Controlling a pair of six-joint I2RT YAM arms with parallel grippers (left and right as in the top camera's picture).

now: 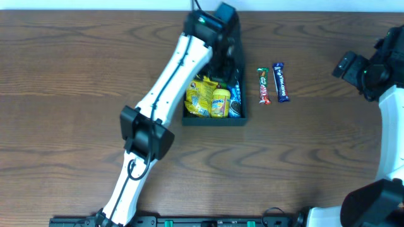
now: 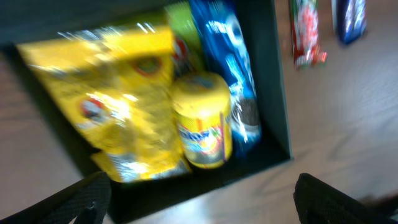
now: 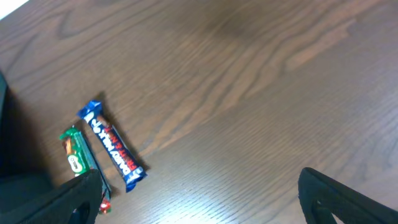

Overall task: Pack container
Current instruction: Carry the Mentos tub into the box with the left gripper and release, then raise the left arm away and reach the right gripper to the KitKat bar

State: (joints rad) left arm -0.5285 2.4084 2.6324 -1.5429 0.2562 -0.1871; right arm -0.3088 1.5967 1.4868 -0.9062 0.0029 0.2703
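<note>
The dark teal container [image 1: 213, 121] stands open at the table's middle; in the left wrist view [image 2: 281, 112] it holds a yellow bag [image 2: 112, 106], a yellow can [image 2: 200, 121] and a blue packet [image 2: 227, 68]. My left gripper [image 2: 199, 208] is open and empty above the container's edge; in the overhead view it hangs over the far end [image 1: 221, 60]. A green-red bar [image 1: 263, 86] and a blue bar [image 1: 281, 82] lie on the table to the right of the container, also in the right wrist view [image 3: 81, 158] [image 3: 113, 146]. My right gripper [image 3: 199, 205] is open and empty above bare table.
The wooden table [image 1: 315, 145] spreads round the container. The right arm's body [image 1: 379, 69] is at the far right edge. The left arm [image 1: 164, 94] crosses the container's left side.
</note>
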